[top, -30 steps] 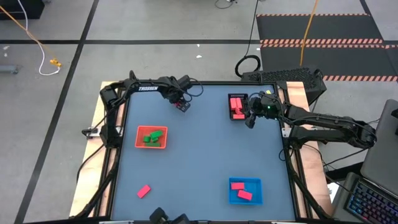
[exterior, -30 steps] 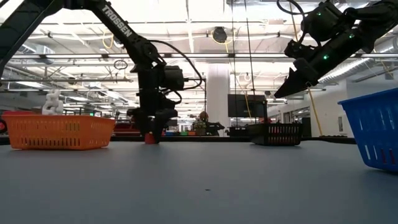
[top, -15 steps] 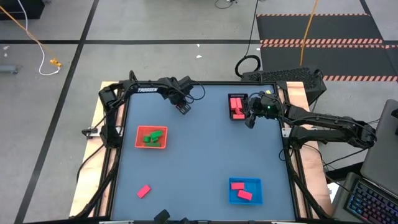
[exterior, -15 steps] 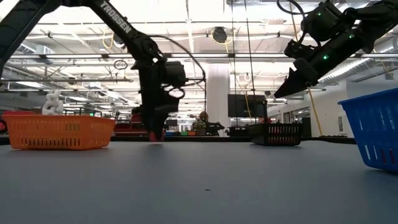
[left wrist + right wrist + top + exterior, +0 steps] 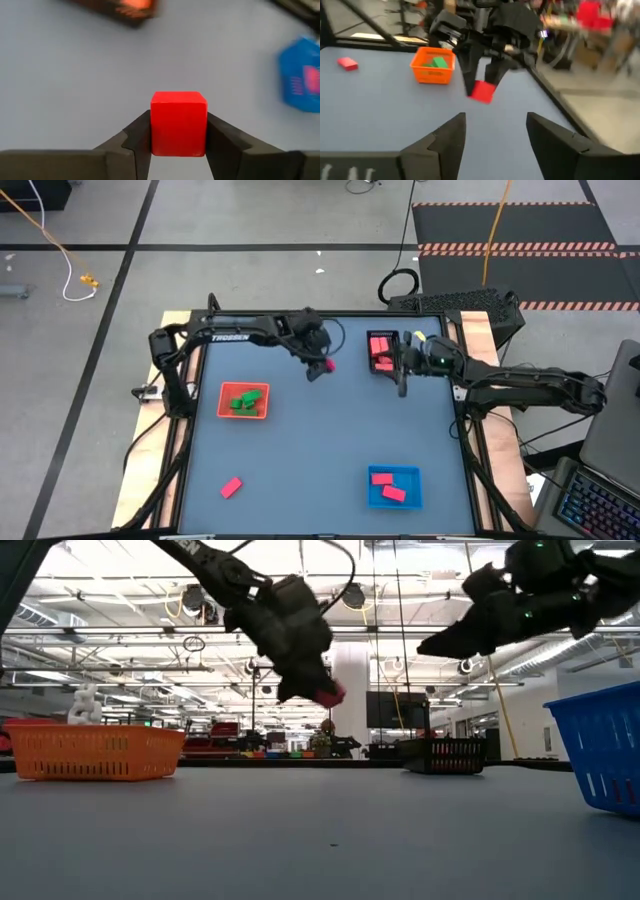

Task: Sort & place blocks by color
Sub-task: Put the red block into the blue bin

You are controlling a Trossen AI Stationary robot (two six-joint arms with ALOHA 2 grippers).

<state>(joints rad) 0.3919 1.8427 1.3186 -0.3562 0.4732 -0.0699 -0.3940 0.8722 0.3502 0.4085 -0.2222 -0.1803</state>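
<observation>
One red cube [image 5: 178, 123] is clamped in our left gripper [image 5: 178, 131] above the table, our right gripper [image 5: 495, 131] is open, and a loose grip could drop it.

The blue-grey bench [image 5: 320, 440] carries three trays: orange-red [image 5: 226, 412], black [image 5: 373, 366] and blue [image 5: 372, 496]. A loose pink block [image 5: 231, 487] lies directly on it.

Bright overhead light; blurred wrist views
</observation>
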